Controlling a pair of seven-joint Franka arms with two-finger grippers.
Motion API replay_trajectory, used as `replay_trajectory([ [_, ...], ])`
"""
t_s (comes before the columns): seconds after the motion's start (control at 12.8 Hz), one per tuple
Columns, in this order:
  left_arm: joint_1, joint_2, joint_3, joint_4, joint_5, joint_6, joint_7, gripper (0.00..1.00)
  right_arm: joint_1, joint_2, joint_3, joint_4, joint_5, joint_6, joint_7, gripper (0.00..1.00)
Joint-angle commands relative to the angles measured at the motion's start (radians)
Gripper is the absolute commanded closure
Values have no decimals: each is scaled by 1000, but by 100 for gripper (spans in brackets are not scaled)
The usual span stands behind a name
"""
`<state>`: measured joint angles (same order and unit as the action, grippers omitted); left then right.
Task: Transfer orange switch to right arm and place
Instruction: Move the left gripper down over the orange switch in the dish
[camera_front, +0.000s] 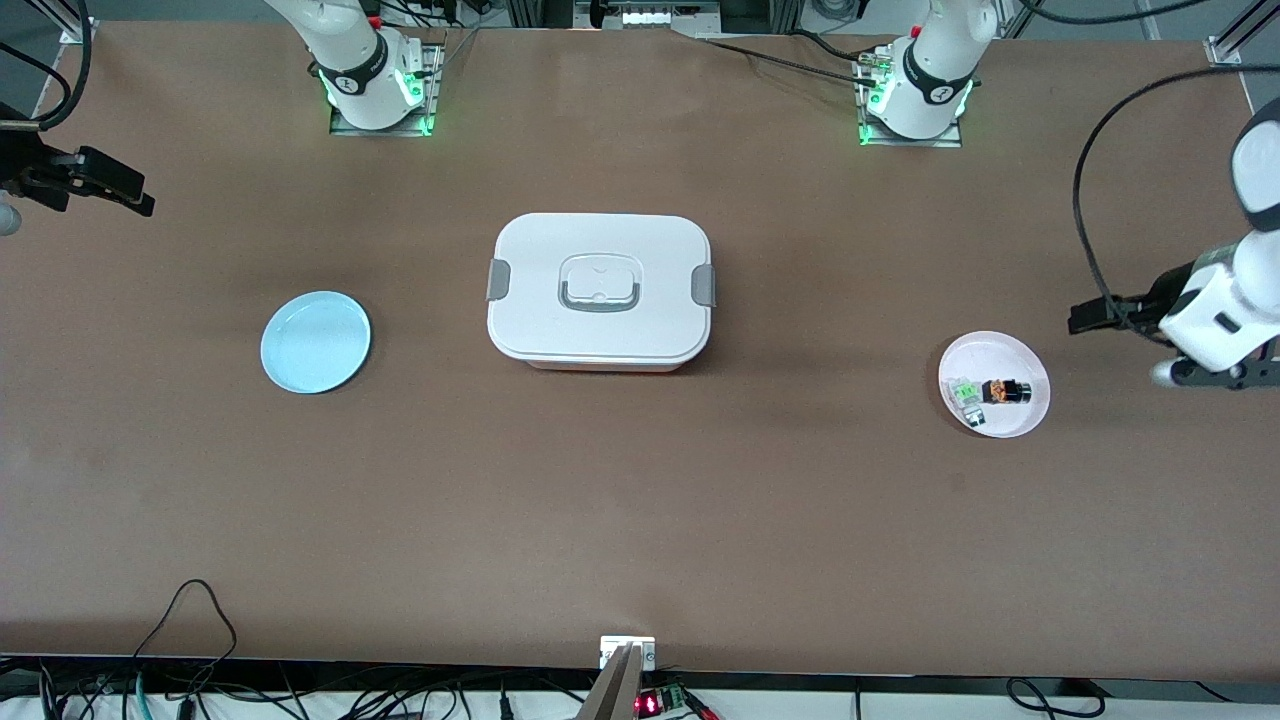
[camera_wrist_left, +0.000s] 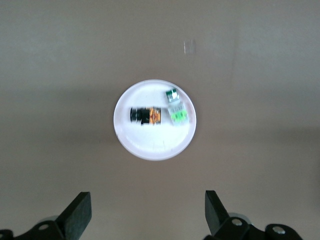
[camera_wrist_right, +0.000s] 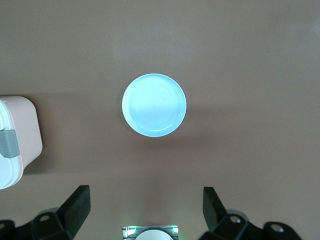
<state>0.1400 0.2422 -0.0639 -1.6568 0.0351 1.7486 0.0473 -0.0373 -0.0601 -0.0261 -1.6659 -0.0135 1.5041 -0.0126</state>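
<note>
The orange switch (camera_front: 1005, 391) lies on its side in a small pale pink plate (camera_front: 1030, 358) at the right of the front view, just beside a small clear-and-green component (camera_front: 967, 393) that shares the plate. In the left wrist view the switch (camera_wrist_left: 145, 115) sits near the plate's (camera_wrist_left: 150, 147) middle, with bare rim showing around both parts.

The left hand (camera_wrist_left: 147, 212) hangs high over the tabletop (camera_front: 640, 520) at the left arm's end, near the frame's right edge in the front view; its fingers (camera_wrist_left: 77, 214) are spread wide and hold nothing.

The right hand (camera_wrist_right: 145, 210) is up by the left edge of the front view, over the right arm's end, fingers likewise parted and empty. Its wrist view looks down on a light blue plate (camera_wrist_right: 154, 105), which lies bare at centre-left of the front view (camera_front: 315, 342).

A white lidded box (camera_front: 600, 292) with grey side latches stands mid-table between the two plates, well apart from each. Wide brown tabletop lies open around both plates and across the whole lower half of the front view, down to the cable-strewn bottom edge.
</note>
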Motion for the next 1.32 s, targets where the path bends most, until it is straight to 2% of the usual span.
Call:
replay_trajectory([
  [0.0, 0, 75, -4, -32, 26, 137, 41, 0, -7, 0, -12, 0, 15, -2, -10, 0],
  [0.23, 27, 89, -4, -179, 26, 357, 75, 0, -6, 3, -18, -2, 15, -8, -12, 0],
  [0.47, 64, 106, -4, -285, 28, 515, 83, 0, -6, 3, -18, 2, 12, -7, -10, 0],
  [0.93, 107, 183, -8, -340, 26, 670, 206, 0, -7, 5, -18, 0, 13, -5, -12, 0],
  [1.25, 131, 221, -19, -340, 9, 675, 200, 0, -6, 6, -18, 0, 12, -7, -12, 0],
])
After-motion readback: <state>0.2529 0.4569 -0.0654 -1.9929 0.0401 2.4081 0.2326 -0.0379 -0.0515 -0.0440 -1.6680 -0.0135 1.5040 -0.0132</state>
